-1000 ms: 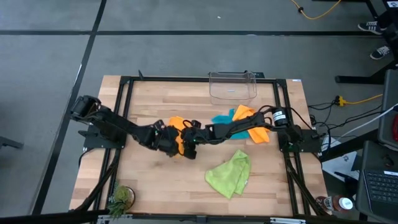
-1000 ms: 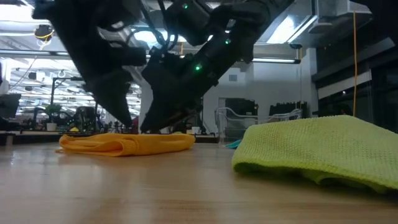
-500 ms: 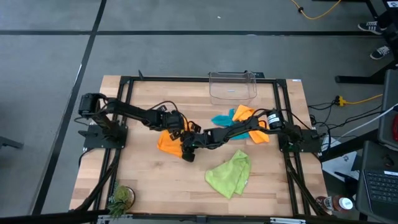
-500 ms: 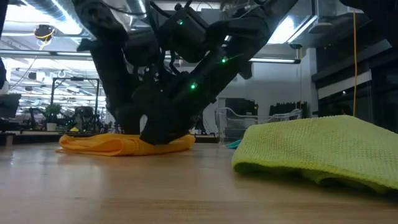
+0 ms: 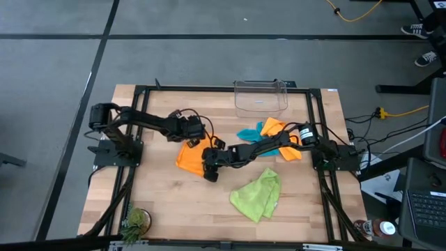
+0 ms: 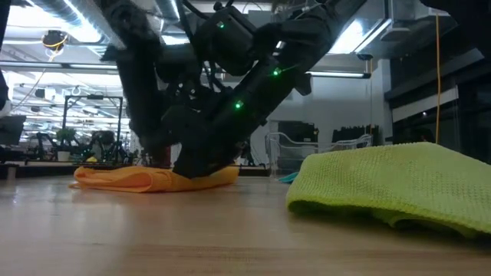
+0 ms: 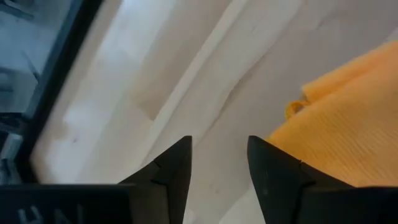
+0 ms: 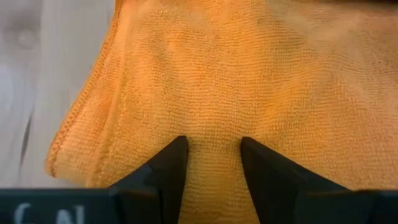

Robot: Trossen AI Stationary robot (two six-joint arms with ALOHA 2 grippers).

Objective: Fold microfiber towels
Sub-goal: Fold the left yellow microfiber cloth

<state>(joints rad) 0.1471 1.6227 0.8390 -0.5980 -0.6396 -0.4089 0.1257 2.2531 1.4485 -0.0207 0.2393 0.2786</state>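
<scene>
Wood-plank table [image 5: 160, 202], black frame rails around it. Four microfiber cloths counted: two orange, one teal, one lime green.

Orange towel [image 5: 188, 157], looped nubby weave with a stitched hem, lies folded flat under and just ahead of the right gripper [image 5: 209, 169]. Right wrist view: its two dark wedge-shaped fingers [image 8: 166, 163] stand apart with a gap between them, tips down against the cloth [image 8: 205, 81], nothing pinched between them.

Left gripper [image 5: 197, 137] sits at the far edge of the same towel. Its fingers [image 7: 177, 165] are also parted, bare wood in the gap, holding nothing; the towel's hemmed corner [image 7: 348, 124] lies just beside one fingertip (contact not clear).

Second orange towel [image 5: 286, 143] and teal towel [image 5: 249, 132] lie crumpled together, well behind the right fingers, under that arm.

Lime green towel [image 5: 256, 195], waffle-like texture, loosely heaped, near the right gripper on the table's front side.

One clear plastic bin [image 5: 260, 95], rounded rectangle, at the far edge.
</scene>
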